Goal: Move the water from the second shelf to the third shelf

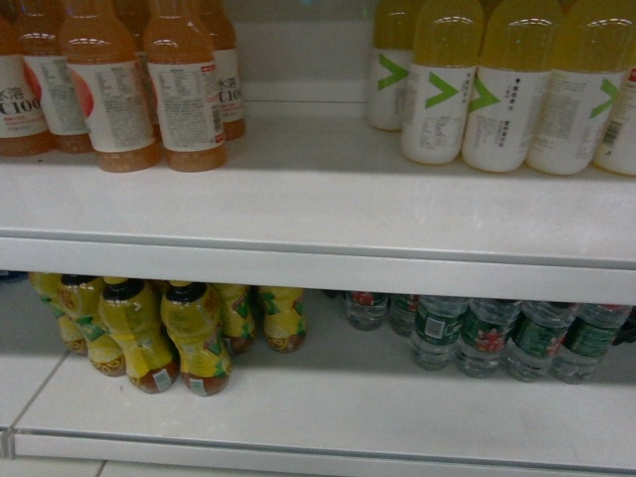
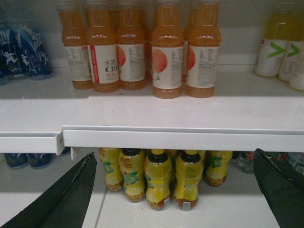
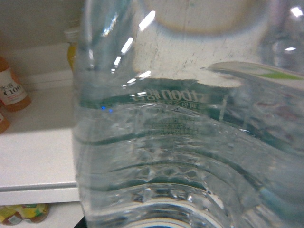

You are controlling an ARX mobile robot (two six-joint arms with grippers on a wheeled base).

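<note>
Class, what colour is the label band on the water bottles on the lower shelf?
Dark green, with red patches, on the water bottles; the head view shows it best.

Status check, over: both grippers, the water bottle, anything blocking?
Left gripper open, empty. Right gripper not visible; water bottle fills its wrist view, grip unconfirmed. Orange drink bottles and yellow bottles flank an open shelf gap.
</note>
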